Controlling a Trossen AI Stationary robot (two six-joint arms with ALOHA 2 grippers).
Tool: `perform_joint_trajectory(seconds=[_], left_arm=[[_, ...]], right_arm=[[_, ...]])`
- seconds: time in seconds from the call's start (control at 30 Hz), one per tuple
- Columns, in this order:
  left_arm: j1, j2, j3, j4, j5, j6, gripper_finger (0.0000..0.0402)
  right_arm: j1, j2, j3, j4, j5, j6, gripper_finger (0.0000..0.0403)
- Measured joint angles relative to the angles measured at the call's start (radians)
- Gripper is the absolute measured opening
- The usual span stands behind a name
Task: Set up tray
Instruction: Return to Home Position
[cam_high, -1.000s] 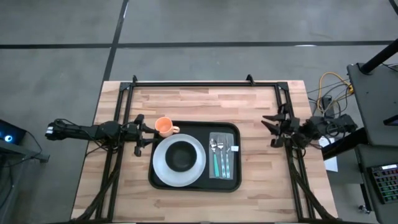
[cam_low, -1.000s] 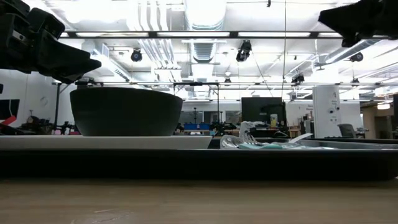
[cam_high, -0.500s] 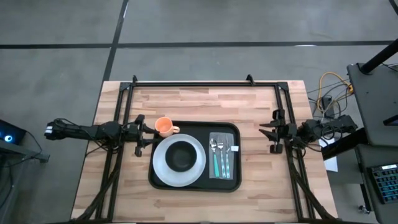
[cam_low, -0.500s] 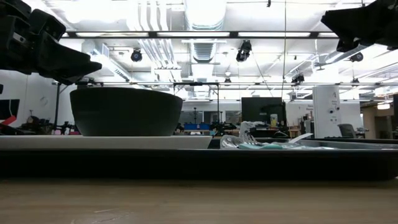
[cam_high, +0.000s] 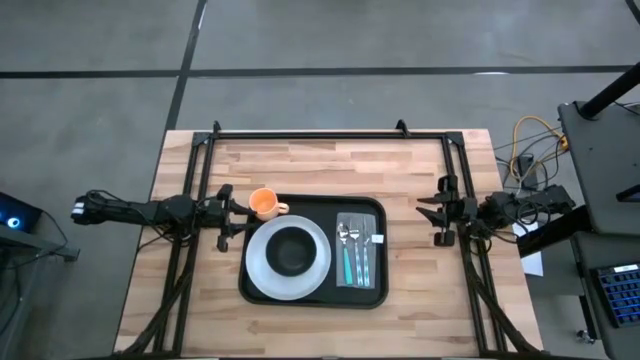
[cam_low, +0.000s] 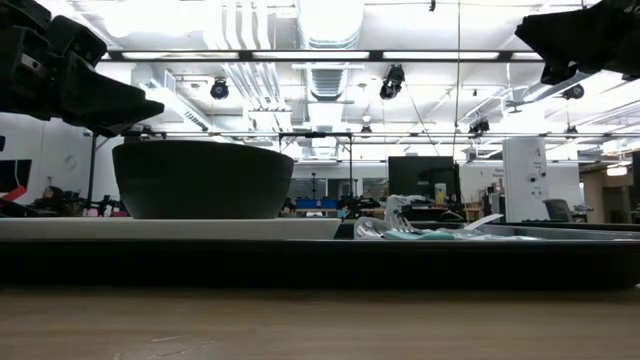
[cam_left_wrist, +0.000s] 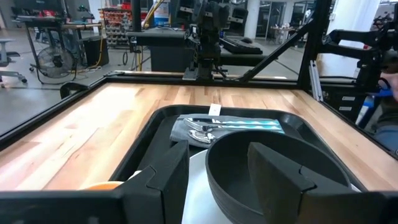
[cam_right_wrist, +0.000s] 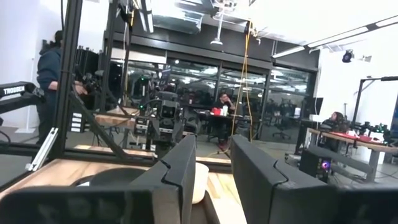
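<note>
Since the right gripper (cam_high: 434, 214) was angled further in over the wood a second ago and now sits drawn back at the right edge of the table (cam_high: 420, 300), the one real change is that arm retreating; over the last half second nothing in the overhead view shifts at all. Its fingers stand spread with a clear gap and nothing between them. The left gripper (cam_high: 226, 217) waits at the left of the frame, just beside the tray (cam_high: 310, 205), and it too is spread and empty.

The tray lies in the middle of the table. On its left half sits a white plate (cam_high: 257, 272) with a dark bowl (cam_high: 290, 250) on it; on its right half a grey napkin (cam_high: 367, 262) carries three pieces of cutlery (cam_high: 352, 250) side by side. An orange cup (cam_high: 263, 203) stands at the tray's upper left corner; whether it is on the rim or just off it cannot be told.

With both arms clear and empty, the layout looks finished, and only parking the arms seems to remain.
</note>
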Motion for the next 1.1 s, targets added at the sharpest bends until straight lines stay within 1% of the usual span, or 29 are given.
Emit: perform_joint_trajectory(seconds=[0.07, 0.23, 0.33, 0.5, 0.93, 1.1], left_arm=[[0.0, 0.0, 0.0, 0.0, 0.0, 0.0, 0.0146], [0.0, 0.0, 0.0, 0.0, 0.0, 0.0, 0.0146], [0.0, 0.0, 0.0, 0.0, 0.0, 0.0, 0.0146], [0.0, 0.0, 0.0, 0.0, 0.0, 0.0, 0.0146], [0.0, 0.0, 0.0, 0.0, 0.0, 0.0, 0.0146], [0.0, 0.0, 0.0, 0.0, 0.0, 0.0, 0.0146]], right_arm=[[0.0, 0.0, 0.0, 0.0, 0.0, 0.005, 0.0088], [0.0, 0.007, 0.0, 0.0, 0.0, 0.222, 0.0078], [0.0, 0.008, 0.0, -0.001, 0.0, 0.283, 0.0074], [0.0, 0.007, 0.0, -0.002, 0.0, 0.286, 0.0073], [0.0, 0.007, 0.001, -0.003, 0.0, 0.286, 0.0089], [0.0, 0.007, 0.001, -0.003, 0.0, 0.286, 0.0084]])
